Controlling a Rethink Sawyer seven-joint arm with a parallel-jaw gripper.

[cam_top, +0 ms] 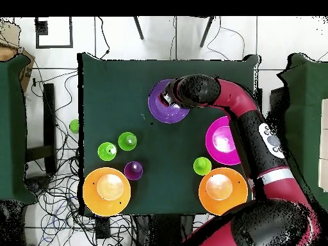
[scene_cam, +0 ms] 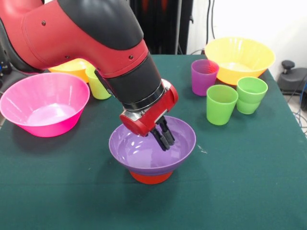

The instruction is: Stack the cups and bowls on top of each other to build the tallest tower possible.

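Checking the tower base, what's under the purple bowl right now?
The purple bowl sits on a small orange bowl, of which only the lower part shows below it. The gripper reaches inside the purple bowl. Anything beneath the orange bowl is hidden.

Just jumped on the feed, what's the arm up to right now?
The hand is down inside the purple bowl, which sits on the small orange bowl near the front of the table. Its fingers look close together, gripping nothing visible. The tower is two bowls so far. The pink bowl, two orange-yellow bowls, yellow-green cup, purple cup and green cups remain unstacked.
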